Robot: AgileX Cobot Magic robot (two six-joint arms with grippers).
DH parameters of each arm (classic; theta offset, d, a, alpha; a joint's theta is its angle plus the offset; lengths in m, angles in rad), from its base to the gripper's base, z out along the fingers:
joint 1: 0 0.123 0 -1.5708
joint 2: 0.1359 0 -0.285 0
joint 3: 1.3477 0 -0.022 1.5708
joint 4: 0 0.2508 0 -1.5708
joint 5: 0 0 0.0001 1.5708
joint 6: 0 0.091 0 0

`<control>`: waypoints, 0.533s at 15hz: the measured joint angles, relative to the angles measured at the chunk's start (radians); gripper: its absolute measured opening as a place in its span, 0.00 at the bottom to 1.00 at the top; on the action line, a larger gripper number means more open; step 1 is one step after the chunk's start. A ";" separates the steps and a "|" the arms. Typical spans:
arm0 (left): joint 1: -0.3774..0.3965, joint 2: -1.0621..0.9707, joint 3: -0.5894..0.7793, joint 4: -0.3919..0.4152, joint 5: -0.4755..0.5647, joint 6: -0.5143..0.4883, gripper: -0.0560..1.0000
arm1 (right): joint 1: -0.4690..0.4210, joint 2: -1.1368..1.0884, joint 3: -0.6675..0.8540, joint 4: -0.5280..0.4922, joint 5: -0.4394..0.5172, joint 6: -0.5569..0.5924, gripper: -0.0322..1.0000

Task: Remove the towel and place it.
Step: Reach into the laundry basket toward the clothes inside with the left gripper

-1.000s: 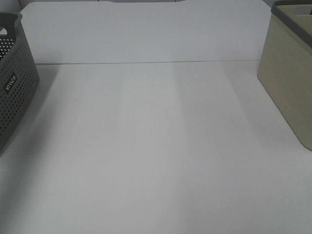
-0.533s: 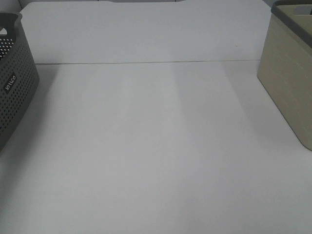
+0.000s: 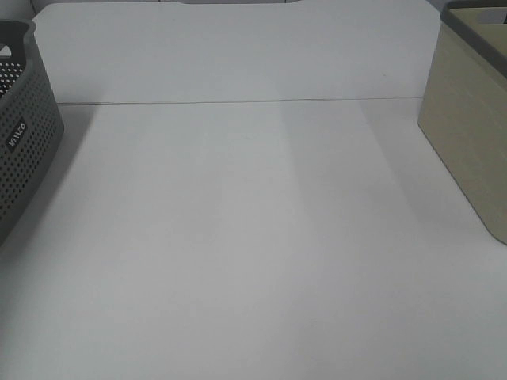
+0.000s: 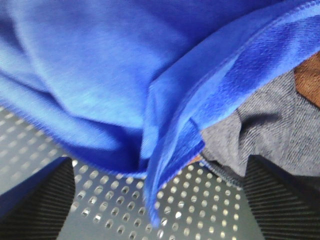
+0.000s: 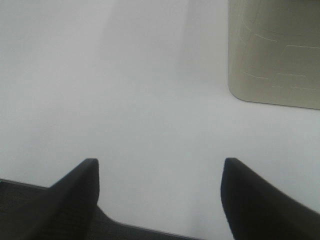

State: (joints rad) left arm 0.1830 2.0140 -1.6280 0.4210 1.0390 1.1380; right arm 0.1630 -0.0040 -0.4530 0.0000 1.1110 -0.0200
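The royal-blue towel fills most of the left wrist view, crumpled, with a folded hemmed edge hanging down the middle. It lies on the perforated grey basket wall. My left gripper is open, its dark fingers wide apart on either side of the hanging fold, not closed on it. My right gripper is open and empty over the bare white table. Neither gripper nor the towel shows in the exterior high view.
A dark grey perforated basket stands at the table's left edge and a beige basket at the right edge; the beige one also shows in the right wrist view. A grey cloth lies beside the towel.
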 joint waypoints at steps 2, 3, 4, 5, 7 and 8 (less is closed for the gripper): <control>0.000 0.041 0.000 0.025 0.006 0.000 0.84 | 0.000 0.000 0.000 0.000 0.000 0.000 0.70; 0.000 0.053 0.000 0.029 0.006 -0.002 0.84 | 0.000 0.000 0.000 0.000 0.000 0.000 0.70; 0.000 0.059 0.000 0.031 0.006 -0.004 0.83 | 0.000 0.000 0.000 0.000 0.000 0.000 0.70; 0.000 0.064 0.000 0.032 0.006 -0.004 0.80 | 0.000 0.000 0.000 0.000 0.000 0.000 0.70; 0.000 0.066 0.000 0.033 0.006 -0.004 0.65 | 0.000 0.000 0.000 0.000 0.000 0.000 0.70; 0.000 0.066 0.000 0.033 0.006 -0.004 0.58 | 0.000 0.000 0.000 0.000 0.000 0.000 0.70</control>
State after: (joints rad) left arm 0.1830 2.0800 -1.6280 0.4540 1.0450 1.1340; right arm 0.1630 -0.0040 -0.4530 0.0000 1.1110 -0.0200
